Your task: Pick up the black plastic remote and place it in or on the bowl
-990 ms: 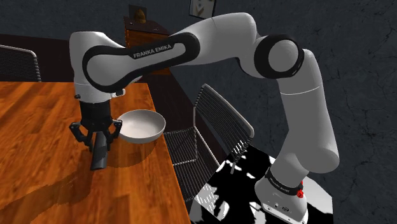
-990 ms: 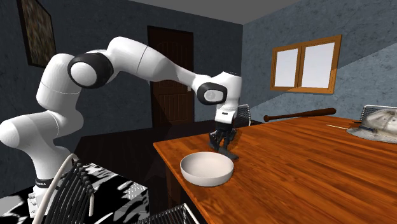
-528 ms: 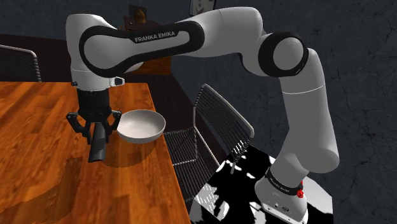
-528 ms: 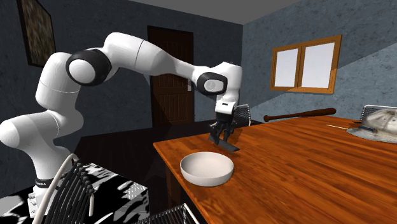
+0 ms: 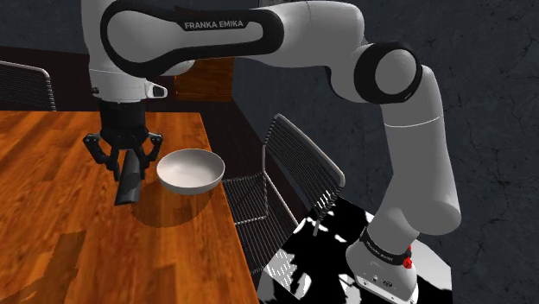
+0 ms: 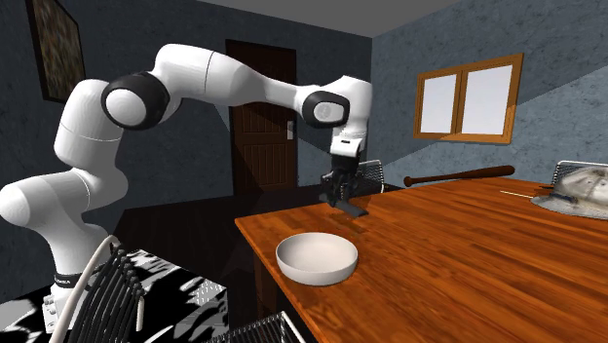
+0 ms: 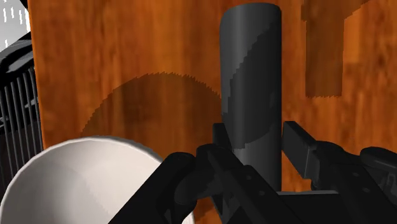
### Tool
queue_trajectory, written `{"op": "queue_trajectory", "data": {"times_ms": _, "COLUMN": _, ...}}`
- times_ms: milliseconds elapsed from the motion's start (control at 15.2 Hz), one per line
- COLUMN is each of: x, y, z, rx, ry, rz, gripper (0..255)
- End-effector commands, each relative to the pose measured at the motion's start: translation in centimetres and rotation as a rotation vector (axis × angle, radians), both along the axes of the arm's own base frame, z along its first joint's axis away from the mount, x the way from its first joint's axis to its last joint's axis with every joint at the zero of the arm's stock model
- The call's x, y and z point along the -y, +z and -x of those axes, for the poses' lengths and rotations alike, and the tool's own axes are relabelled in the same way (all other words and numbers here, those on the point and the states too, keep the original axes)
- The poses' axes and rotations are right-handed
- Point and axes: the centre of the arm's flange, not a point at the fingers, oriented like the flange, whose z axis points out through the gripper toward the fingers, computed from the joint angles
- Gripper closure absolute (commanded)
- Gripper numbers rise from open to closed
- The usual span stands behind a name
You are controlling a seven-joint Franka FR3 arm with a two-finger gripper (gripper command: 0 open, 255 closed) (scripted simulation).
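Note:
A long black remote (image 5: 129,182) hangs above the wooden table (image 5: 52,216), clasped at its upper end by my gripper (image 5: 127,158), which is shut on it. In the wrist view the remote (image 7: 250,83) juts out between the fingers (image 7: 299,143) over the wood. The white bowl (image 5: 190,170) stands on the table just to the shoulder view's right of the gripper, near the table's edge. From the second exterior view the gripper (image 6: 341,195) holds the remote (image 6: 352,207) behind and above the bowl (image 6: 317,257). The bowl's rim (image 7: 76,162) lies beside the fingers in the wrist view.
A wire chair (image 5: 289,173) stands against the table's edge beside the bowl, another chair (image 5: 26,85) at the far side. On the table's far end lie a baseball bat (image 6: 458,176) and a grey tray-like object (image 6: 580,190). A dresser (image 5: 203,82) stands behind the arm.
The gripper has risen with the remote, lifting it clear of the table. It has also drifted slightly toward the shoulder view's left. The bowl has not moved.

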Motion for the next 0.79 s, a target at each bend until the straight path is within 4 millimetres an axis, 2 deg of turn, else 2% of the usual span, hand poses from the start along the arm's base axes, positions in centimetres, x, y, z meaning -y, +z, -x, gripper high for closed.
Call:
{"op": "queue_trajectory", "data": {"times_ms": 0, "x": 0.0, "y": 0.7, "z": 0.1, "rx": 0.0, "ry": 0.0, "rz": 0.0, "gripper": 255}}
{"op": "queue_trajectory", "data": {"times_ms": 726, "x": 14.5, "y": -0.4, "z": -0.3, "rx": 0.0, "ry": 0.0, "rz": 0.0, "gripper": 255}}
